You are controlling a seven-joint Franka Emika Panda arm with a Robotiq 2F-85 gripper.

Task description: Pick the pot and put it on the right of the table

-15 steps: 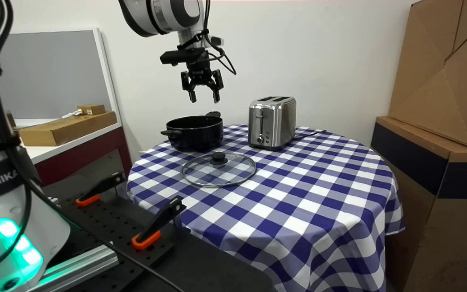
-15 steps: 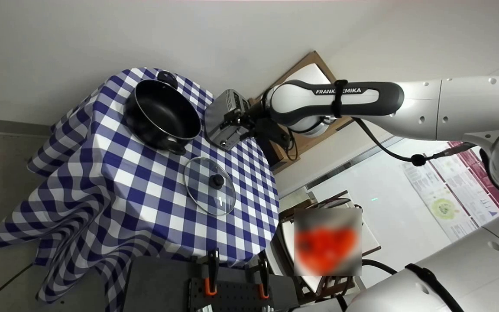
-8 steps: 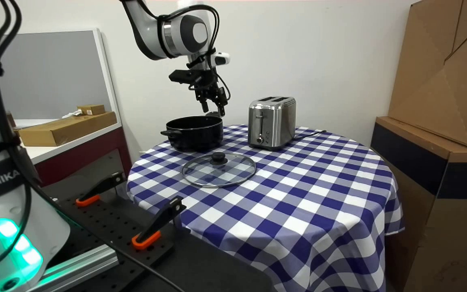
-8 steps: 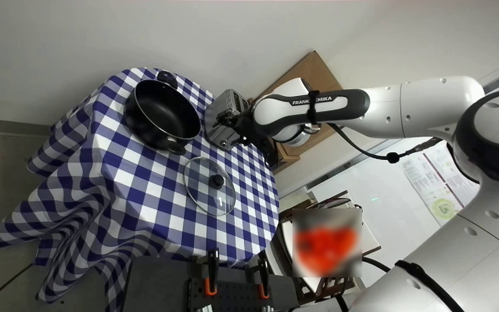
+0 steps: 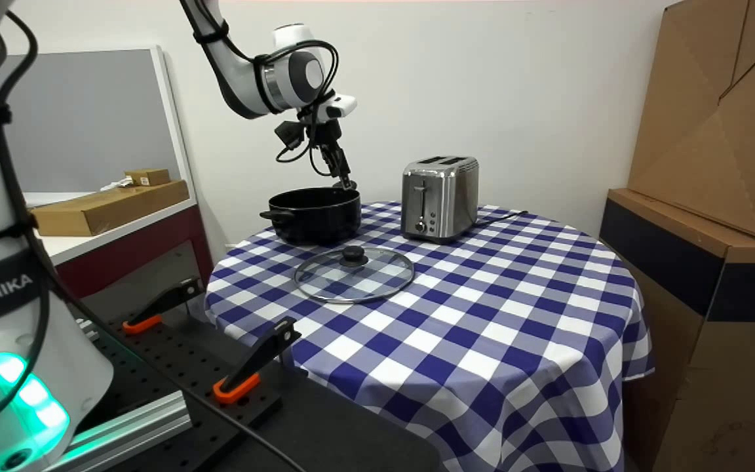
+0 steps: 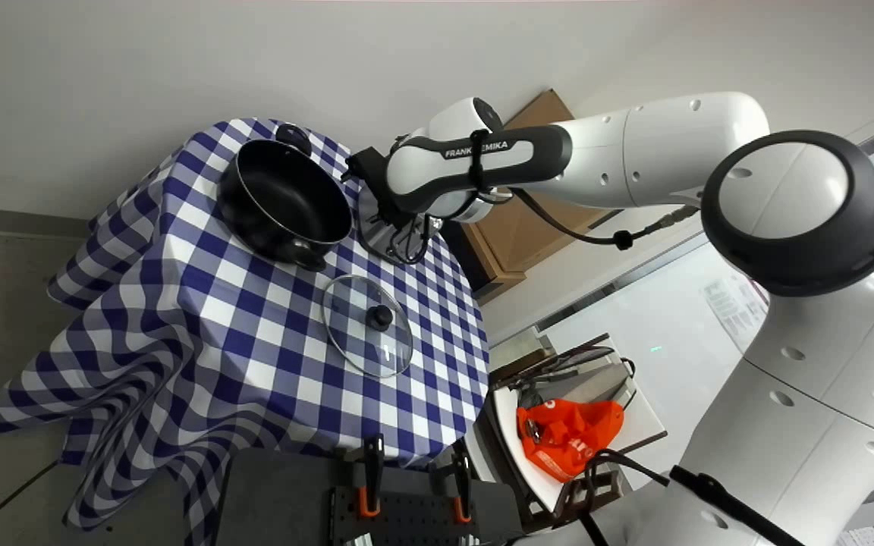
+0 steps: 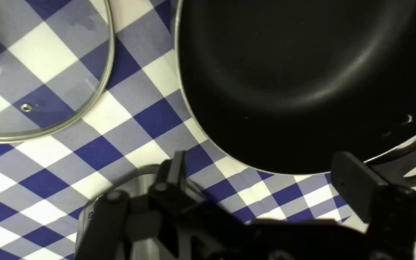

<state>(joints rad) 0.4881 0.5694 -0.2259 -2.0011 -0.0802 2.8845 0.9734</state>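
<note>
Pot (image 5: 317,221) upright, handles (image 5: 277,215) aligned near-left to far-right in an exterior view; hand (image 7: 260,162) released, spread wide

Fingers (image 7: 355,187) apart near the pot (image 7: 294,83)

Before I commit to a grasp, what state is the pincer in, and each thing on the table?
Pincer: open, holding nothing.
Pot: upright, uncovered, looks empty.
Lid: lying flat, knob up, off the pot.
Toaster: upright, lever looks raised.
Cord: trailing, far end unclear.
Tablecloth: spread, edge hanging in folds.
</note>
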